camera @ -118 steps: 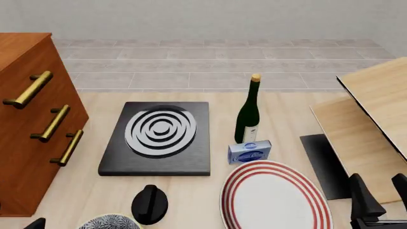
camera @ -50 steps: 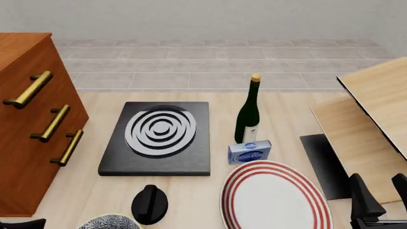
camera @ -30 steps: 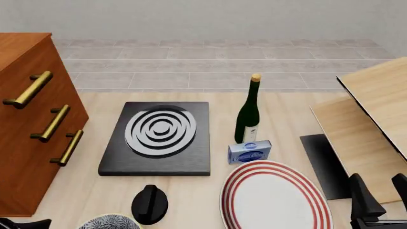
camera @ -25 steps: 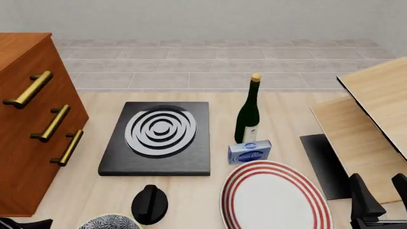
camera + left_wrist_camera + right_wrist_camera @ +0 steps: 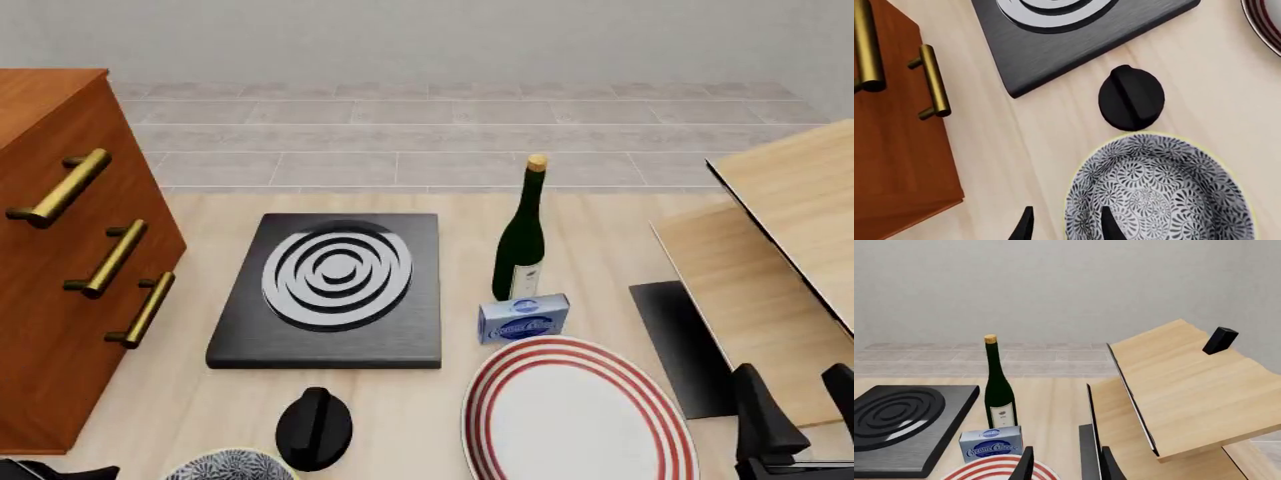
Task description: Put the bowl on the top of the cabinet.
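The bowl (image 5: 1161, 195), speckled dark blue and white with a cream rim, stands on the table at the near left, cut off by the front view's bottom edge (image 5: 230, 466). My left gripper (image 5: 1066, 226) is open. One fingertip is over the bowl's inside and the other is outside the rim, on the cabinet's side. The reddish-brown cabinet (image 5: 67, 250) with brass handles stands at the left, also in the left wrist view (image 5: 887, 150). My right gripper (image 5: 801, 405) is open and empty at the near right, as the right wrist view (image 5: 1066, 467) shows.
A black knob (image 5: 314, 428) sits just beyond the bowl. A black slab with grey rings (image 5: 327, 290) lies in the middle. A wine bottle (image 5: 521, 240), a blue box (image 5: 523, 318), a red-ringed plate (image 5: 577, 415) and tilted pale boards (image 5: 787, 230) are to the right.
A dark part of my left arm has crept a little further into the front view's bottom left corner. Nothing else has moved.
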Controlling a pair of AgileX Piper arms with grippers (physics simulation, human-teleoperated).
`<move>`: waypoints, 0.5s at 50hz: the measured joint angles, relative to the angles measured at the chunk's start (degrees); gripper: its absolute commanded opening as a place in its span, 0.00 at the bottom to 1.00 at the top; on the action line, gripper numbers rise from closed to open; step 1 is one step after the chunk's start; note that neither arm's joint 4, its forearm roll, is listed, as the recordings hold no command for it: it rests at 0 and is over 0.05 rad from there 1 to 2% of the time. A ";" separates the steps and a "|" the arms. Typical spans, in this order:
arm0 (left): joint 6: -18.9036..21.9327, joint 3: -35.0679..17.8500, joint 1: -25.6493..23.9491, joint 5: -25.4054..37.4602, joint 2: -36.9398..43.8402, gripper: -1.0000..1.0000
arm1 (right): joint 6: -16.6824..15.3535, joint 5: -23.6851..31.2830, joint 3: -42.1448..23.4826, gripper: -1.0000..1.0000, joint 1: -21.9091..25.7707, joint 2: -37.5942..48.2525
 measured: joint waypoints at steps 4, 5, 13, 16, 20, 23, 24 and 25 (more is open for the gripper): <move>0.41 0.45 0.21 -0.50 0.28 1.00 | 0.00 0.00 0.00 1.00 0.00 0.00; 0.51 0.59 0.28 -0.65 0.36 1.00 | 0.00 0.00 0.00 1.00 0.00 0.00; 1.43 1.73 0.83 -1.85 0.84 1.00 | 0.00 0.00 0.00 1.00 0.00 0.00; 1.84 2.18 1.06 -2.34 1.01 1.00 | 0.00 0.00 0.00 1.00 0.00 0.00; 2.29 2.76 1.30 -2.99 1.23 1.00 | 0.00 0.00 0.00 1.00 0.00 0.00; 2.56 3.22 1.41 -3.59 1.48 1.00 | 0.00 0.00 0.00 1.00 0.00 0.00; 2.64 3.37 1.44 -3.78 1.54 1.00 | 0.00 0.00 0.00 1.00 0.00 0.00; 2.70 3.51 1.46 -3.95 1.61 1.00 | 0.00 0.00 0.00 1.00 0.00 0.00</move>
